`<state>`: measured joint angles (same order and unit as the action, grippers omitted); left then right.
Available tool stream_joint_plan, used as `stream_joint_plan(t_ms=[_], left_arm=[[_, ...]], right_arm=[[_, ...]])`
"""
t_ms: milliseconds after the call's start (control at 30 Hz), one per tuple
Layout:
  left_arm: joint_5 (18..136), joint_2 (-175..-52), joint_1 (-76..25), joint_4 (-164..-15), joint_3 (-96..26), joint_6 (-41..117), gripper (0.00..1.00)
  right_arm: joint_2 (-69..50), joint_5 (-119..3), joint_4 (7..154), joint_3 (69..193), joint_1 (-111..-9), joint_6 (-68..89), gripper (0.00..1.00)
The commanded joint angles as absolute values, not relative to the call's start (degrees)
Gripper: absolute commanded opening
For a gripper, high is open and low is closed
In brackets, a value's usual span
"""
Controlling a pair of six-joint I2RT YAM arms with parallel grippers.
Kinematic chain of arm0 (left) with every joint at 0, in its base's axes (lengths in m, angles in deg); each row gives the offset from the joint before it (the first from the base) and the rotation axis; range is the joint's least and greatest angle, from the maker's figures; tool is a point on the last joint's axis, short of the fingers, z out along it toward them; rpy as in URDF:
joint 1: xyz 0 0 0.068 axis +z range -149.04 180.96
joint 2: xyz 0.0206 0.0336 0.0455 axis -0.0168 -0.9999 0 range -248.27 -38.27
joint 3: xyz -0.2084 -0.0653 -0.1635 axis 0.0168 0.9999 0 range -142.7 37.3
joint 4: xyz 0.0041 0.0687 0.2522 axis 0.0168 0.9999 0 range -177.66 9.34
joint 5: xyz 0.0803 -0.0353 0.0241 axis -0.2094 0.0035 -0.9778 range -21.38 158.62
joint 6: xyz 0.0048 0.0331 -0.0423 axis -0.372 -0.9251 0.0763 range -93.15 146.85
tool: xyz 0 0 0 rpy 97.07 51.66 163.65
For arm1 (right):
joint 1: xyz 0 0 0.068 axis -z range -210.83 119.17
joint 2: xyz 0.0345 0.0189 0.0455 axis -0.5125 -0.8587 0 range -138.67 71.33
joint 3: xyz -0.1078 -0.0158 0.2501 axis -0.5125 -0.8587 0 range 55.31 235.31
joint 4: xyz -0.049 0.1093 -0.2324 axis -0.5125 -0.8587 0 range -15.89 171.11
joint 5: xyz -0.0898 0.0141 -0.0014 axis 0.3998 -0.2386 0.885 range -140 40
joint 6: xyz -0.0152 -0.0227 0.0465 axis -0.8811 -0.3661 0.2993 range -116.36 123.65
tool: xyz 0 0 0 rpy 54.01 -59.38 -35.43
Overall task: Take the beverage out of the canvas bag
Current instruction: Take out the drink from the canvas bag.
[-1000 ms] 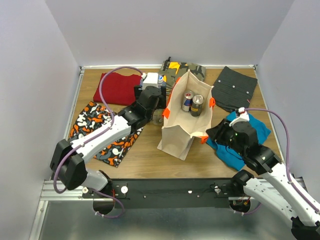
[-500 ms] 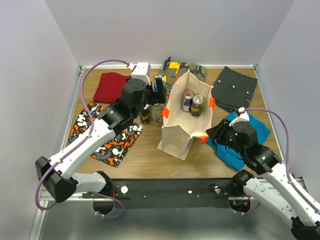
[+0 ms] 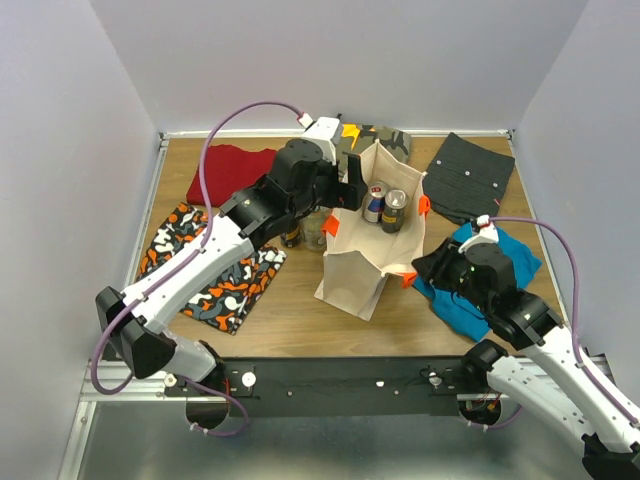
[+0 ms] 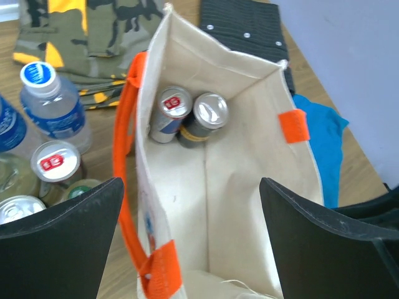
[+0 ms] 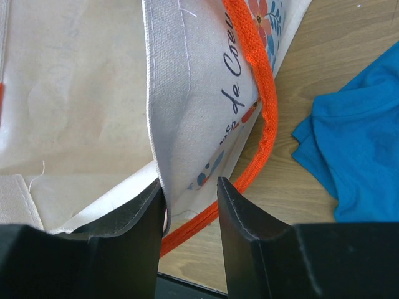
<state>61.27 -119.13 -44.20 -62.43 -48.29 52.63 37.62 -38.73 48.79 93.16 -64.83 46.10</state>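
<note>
The beige canvas bag point(image 3: 362, 250) stands upright mid-table with orange handles point(image 4: 123, 156). At its bottom stand two beverage cans: a silver-blue one point(image 4: 172, 112) point(image 3: 376, 200) and a darker one point(image 4: 206, 116) point(image 3: 394, 210). My left gripper point(image 4: 190, 187) point(image 3: 352, 192) hovers wide open over the bag's mouth at its left rim, with nothing between its fingers. Low at the bag's right side, my right gripper point(image 5: 190, 187) point(image 3: 425, 266) is part open around the rim fabric point(image 5: 199, 112), and the orange handle point(image 5: 262, 93) loops beside it.
Left of the bag stand a water bottle point(image 4: 53, 109) and several cans point(image 4: 57, 161) point(image 3: 300, 230). Folded clothes lie around it: red point(image 3: 230, 172), camouflage point(image 3: 365, 140), dark grey point(image 3: 472, 175), blue point(image 3: 490, 275) and a black-orange print point(image 3: 200, 270). White walls enclose the table.
My left arm lifted from the drinks beside the bag and swung right over the bag's mouth, its jaws spreading wider. The right arm and the bag stayed put.
</note>
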Motion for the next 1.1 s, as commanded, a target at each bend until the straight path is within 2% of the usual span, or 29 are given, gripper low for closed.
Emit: stream_joint_plan(t_ms=[0,233,733,1067], left_arm=[[65.81,-120.36,-45.79,-61.73,-51.56,50.93,0.99],[65.37,-124.4,-46.67,-62.96,-53.49,50.14,0.98],[62.92,-141.01,-48.96,-55.06,-69.84,47.59,0.95],[59.58,-146.64,-50.01,-55.93,-70.37,48.11,0.95]], right_arm=[[36.97,-37.51,46.39,92.49,-64.58,45.83,0.47],[37.32,-37.52,46.56,92.14,-64.5,46.01,0.47],[38.81,-36.72,46.65,91.79,-64.58,46.36,0.47],[38.46,-37.16,46.83,91.61,-64.58,46.1,0.47]])
